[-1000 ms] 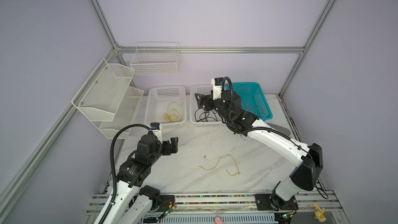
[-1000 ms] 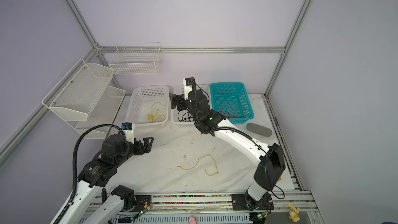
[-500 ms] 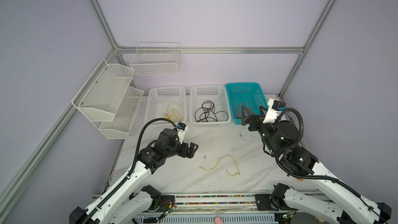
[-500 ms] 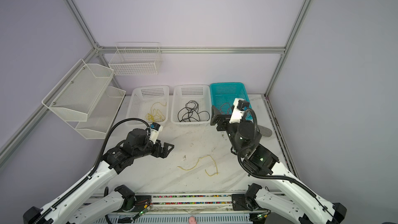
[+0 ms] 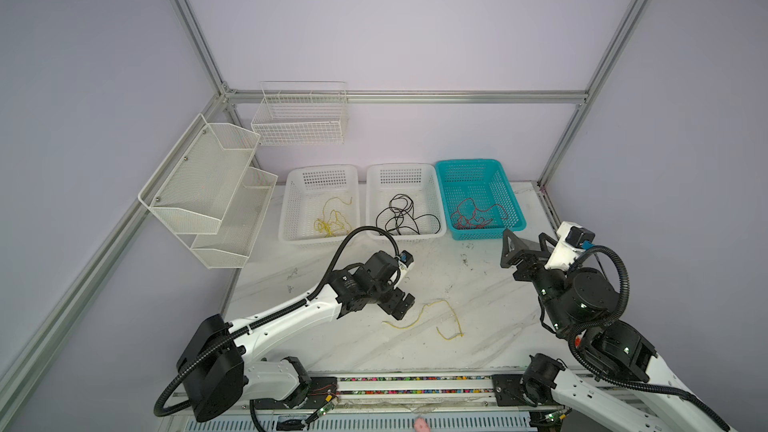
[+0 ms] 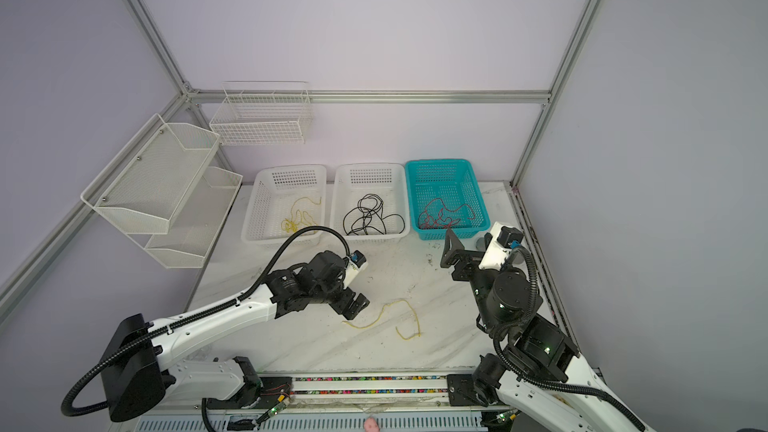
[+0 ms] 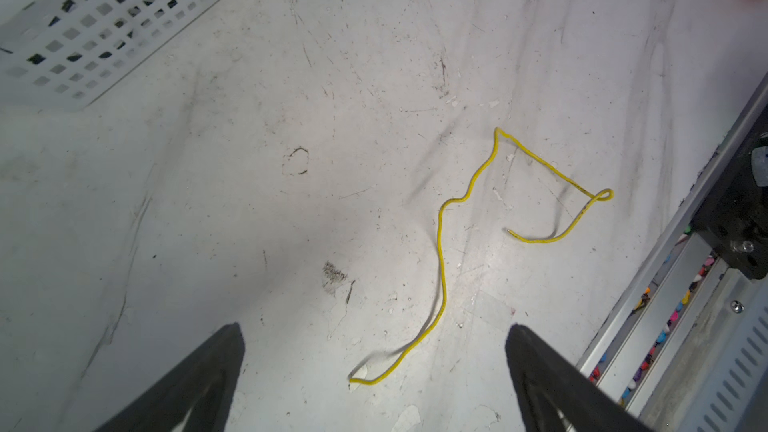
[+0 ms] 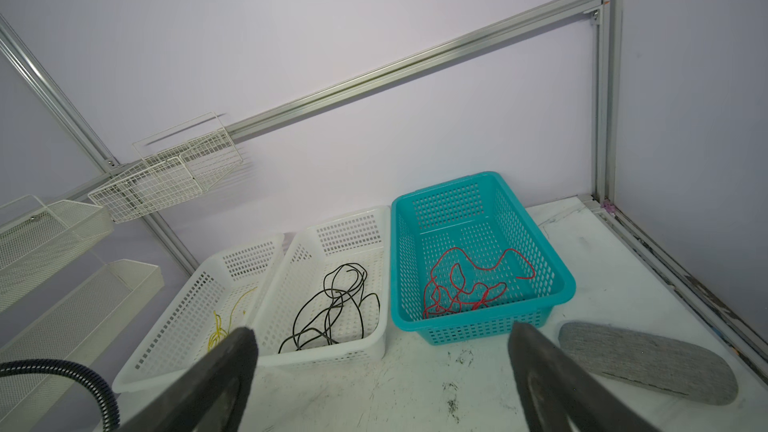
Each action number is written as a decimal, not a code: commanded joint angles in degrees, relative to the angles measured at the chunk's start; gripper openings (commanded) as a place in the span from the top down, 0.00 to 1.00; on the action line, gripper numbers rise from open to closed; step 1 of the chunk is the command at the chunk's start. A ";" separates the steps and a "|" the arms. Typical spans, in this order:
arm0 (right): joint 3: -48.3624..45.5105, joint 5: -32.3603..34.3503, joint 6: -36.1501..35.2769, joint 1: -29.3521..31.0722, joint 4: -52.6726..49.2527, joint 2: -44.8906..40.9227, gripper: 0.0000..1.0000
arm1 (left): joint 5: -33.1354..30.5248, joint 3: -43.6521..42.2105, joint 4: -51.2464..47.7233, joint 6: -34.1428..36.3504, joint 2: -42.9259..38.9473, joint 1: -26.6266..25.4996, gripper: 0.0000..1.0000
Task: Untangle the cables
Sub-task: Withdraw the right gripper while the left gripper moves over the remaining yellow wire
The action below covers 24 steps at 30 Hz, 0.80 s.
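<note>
Stock on your bench (image 5: 324, 338), 6 o'clock outward:

1. Loose yellow cable (image 7: 439, 243): a single strand lying flat just on the 6 o'clock side of centre, apart from every other cable
2. Your left claw (image 5: 402, 307): jaws spread wide and empty, hovering by the strand's 9 o'clock end without touching it
3. Your right claw (image 5: 524, 238): at 3 o'clock, jaws wide apart and empty, raised and facing the baskets
4. Grey pad (image 8: 644, 363): flat on the bench at 2 o'clock, just beside the teal basket
5. Far edge, side by side:
   - 11 o'clock: left white basket (image 5: 291, 201), holding yellow cables (image 5: 332, 222)
   - 12 o'clock: middle white basket (image 5: 401, 166), holding a looped black cable (image 5: 401, 218)
   - 1 o'clock: teal basket (image 5: 467, 162), holding red cables (image 5: 473, 216)
</note>
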 commanded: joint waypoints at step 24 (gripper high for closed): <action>-3.86 2.91 1.81 0.08 -2.21 -5.06 0.03 | 2.32 19.93 2.79 7.54 23.29 -6.12 0.23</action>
